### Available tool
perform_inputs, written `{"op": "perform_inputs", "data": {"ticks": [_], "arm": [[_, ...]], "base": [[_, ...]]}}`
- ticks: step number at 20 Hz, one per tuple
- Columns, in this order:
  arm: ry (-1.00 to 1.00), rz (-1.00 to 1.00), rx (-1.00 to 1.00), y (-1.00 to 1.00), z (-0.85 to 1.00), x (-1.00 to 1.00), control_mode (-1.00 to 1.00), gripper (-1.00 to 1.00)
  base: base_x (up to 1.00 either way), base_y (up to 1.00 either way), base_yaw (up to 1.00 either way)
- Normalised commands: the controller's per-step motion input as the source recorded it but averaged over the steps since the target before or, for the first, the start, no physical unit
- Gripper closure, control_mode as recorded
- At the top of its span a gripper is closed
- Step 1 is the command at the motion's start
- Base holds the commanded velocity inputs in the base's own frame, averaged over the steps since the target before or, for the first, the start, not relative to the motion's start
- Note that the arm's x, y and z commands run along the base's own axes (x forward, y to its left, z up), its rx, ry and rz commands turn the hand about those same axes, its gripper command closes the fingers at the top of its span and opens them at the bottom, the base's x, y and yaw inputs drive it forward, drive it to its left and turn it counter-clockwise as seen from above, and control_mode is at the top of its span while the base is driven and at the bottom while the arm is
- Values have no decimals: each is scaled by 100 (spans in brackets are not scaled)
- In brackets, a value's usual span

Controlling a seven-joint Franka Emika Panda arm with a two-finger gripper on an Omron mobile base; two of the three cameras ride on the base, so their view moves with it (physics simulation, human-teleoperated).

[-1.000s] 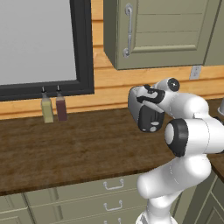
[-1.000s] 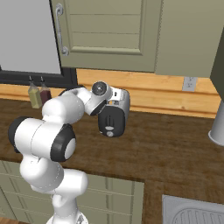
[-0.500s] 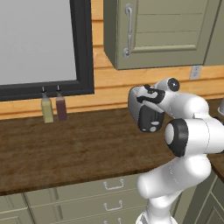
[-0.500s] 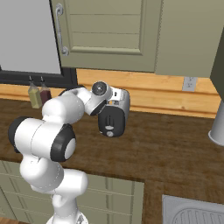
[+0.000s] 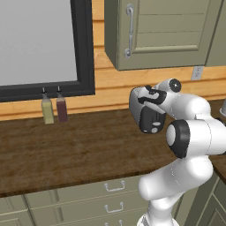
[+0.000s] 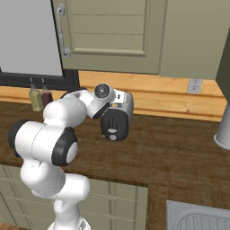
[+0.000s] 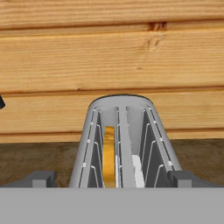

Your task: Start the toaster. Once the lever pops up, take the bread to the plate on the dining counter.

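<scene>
A silver toaster with a dark front panel stands on the wood counter near the back wall, also seen as the toaster. The hand view looks down its two slots. The bread stands on edge in the left slot, a thin golden strip sunk below the rim. The right slot holds something pale that I cannot make out. My gripper hovers just above the toaster's near end, open, its tips wide apart on either side. The plate and the dining counter are out of view.
Two bottles stand by the dark window frame at the left. A cabinet hangs over the toaster. A sink lies at the lower right, and a grey vessel stands at the far right.
</scene>
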Motion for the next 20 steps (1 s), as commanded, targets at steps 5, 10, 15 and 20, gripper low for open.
{"op": "perform_inputs", "data": {"ticks": [5,10,15,20], "arm": [[0,0,0,0,0,0,-100,-100],[0,0,0,0,0,0,-100,-100],[0,0,0,0,0,0,-100,-100],[0,0,0,0,0,0,-100,-100]], "base": [[0,0,0],[0,0,0],[0,0,0],[0,0,0]]}}
